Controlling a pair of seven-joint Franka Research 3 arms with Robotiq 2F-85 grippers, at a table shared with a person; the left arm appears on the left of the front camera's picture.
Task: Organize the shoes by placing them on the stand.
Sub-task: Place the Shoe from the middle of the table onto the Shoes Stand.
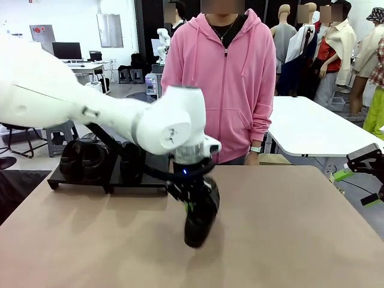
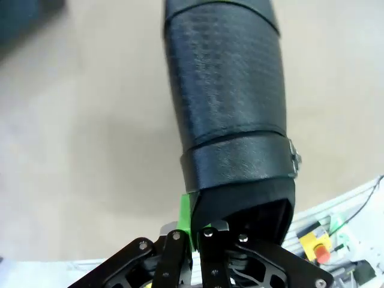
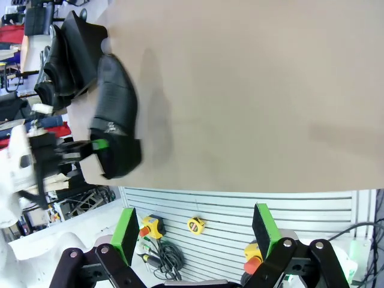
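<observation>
While clamped tight on the heel rim of one black shoe, left gripper holding it toe-down over the brown table, just beside the stand with other shoes. Right gripper spread wide, holding nothing.

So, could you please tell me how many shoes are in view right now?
4, I think: one in the left gripper above the table, shoe; three on the stand, partly behind the arm, so the count is uncertain.
</observation>
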